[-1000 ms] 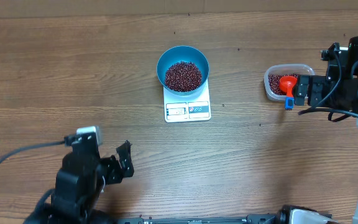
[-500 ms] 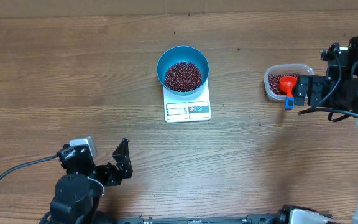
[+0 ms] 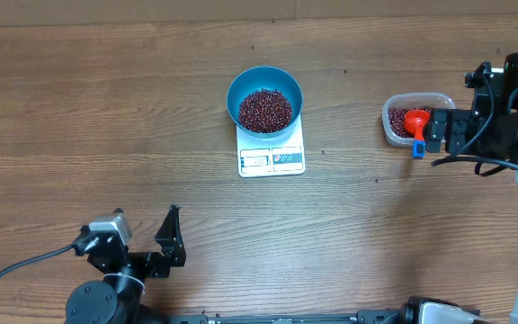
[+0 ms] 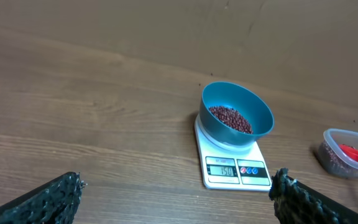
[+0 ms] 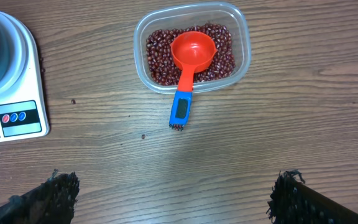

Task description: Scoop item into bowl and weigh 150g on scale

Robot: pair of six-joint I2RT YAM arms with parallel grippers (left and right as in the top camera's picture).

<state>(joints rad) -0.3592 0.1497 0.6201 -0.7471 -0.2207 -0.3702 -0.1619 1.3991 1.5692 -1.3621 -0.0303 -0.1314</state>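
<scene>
On one scale [image 3: 272, 158], one bowl [image 3: 264, 79] is holding one bean heap [image 3: 264, 110], well ahead of the released left gripper [image 4: 178, 186]; the released right gripper [image 5: 176, 199] is hovering near one tub [image 5: 241, 37] and one scoop [image 5: 192, 51]

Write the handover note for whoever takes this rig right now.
Left gripper: open, empty, raised near the front edge of the table, far from the scale.
Right gripper: open, empty, just beside the clear tub.
Things: the blue bowl sits on the scale with beans heaped inside. The scoop lies in the tub on more beans, its blue handle sticking out over the rim.
Done: beans are in the bowl; the display seems to read 150.
Left: nothing evident beyond confirming that reading.
</scene>
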